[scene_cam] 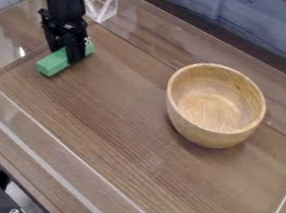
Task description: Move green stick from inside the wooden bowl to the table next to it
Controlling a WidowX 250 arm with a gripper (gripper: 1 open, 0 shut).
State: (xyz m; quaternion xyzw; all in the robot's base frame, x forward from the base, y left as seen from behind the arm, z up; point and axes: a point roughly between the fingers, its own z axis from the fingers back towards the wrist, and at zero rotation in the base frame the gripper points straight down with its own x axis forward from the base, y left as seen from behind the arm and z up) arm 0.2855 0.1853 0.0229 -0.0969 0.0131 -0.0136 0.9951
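The green stick (54, 62) lies on the brown table (116, 125) at the far left, well away from the wooden bowl (215, 105), whose pale inside holds nothing. My black gripper (67, 54) points down over the stick's upper right end, with its fingers shut on that end. The rest of the stick juts out toward the lower left, resting on or just above the tabletop.
Clear acrylic walls (43, 159) line the table's edges, one close behind and left of the gripper. A small clear bracket (106, 10) stands on the back wall. Bare wood lies between the stick and the bowl.
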